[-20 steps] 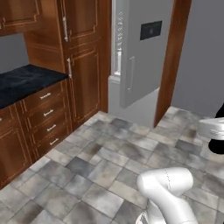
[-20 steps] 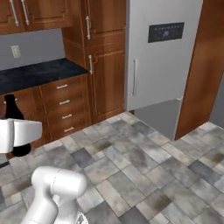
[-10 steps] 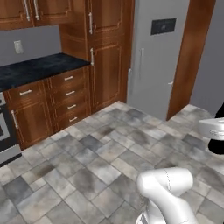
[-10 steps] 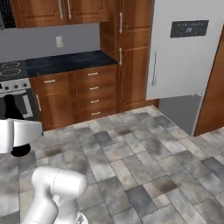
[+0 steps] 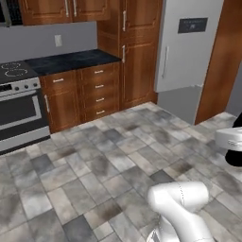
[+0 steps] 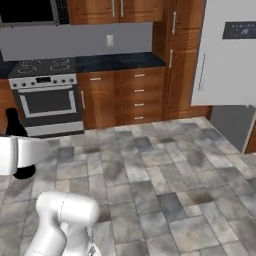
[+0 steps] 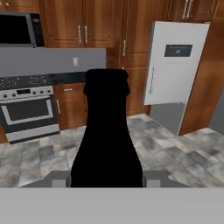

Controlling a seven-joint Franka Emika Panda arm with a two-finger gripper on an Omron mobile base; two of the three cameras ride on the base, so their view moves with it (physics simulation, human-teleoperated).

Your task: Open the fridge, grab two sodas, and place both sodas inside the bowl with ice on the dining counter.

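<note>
A black cola bottle (image 7: 106, 140), one of the sodas, stands upright between my gripper's (image 7: 107, 180) fingers and blocks the middle of the hand view. The gripper is shut on it. From the base, the hand and the bottle (image 5: 235, 157) sit at the right edge of the left view, and the bottle (image 6: 13, 124) sits at the left edge of the right view. The silver-grey fridge (image 5: 189, 47) (image 6: 230, 55) (image 7: 175, 65) stands far across the floor, its door angled outward. The bowl and the dining counter are out of view.
A steel stove (image 6: 47, 100) (image 5: 19, 108) stands under a microwave (image 7: 17, 29). Brown cabinets with a dark counter top (image 5: 71, 60) line the wall beside it. A wide stretch of grey tiled floor (image 5: 108, 160) lies between me and them.
The whole picture has slid to the right, so the base has turned left. The stove has come into view and the fridge has shifted right. The bottle stays in the gripper.
</note>
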